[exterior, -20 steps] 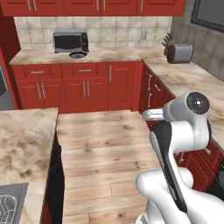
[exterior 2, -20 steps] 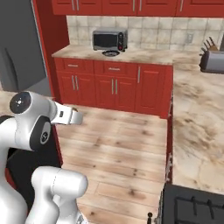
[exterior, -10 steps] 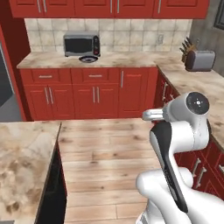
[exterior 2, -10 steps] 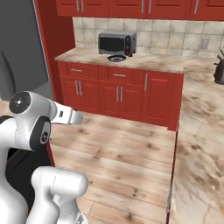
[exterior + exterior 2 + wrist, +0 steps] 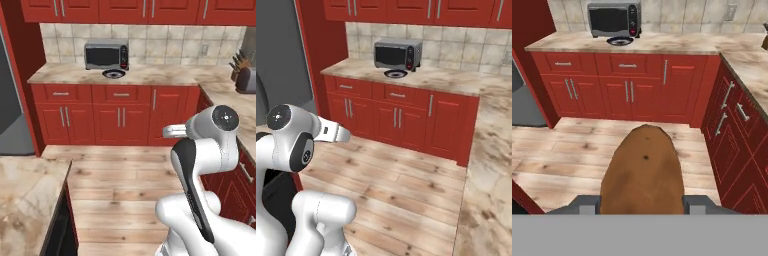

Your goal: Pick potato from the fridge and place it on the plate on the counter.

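- The gripper (image 5: 642,205) is pinching the potato (image 5: 643,172), its two fingers (image 5: 587,204) pressing on either side of the brown lump.
- The potato is hanging above the wooden floor (image 5: 572,155), in front of the red cabinets (image 5: 627,90).
- The plate (image 5: 113,74) is sitting on the counter (image 5: 160,75), just in front of the microwave (image 5: 106,55).
- The arm (image 5: 205,150) is reaching out toward that counter, well apart from the plate.
- The fridge (image 5: 10,110) is standing at the left of the cabinets.

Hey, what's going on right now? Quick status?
Pincer shut on potato. Plate on far counter, by microwave. Open floor between, nothing blocking.
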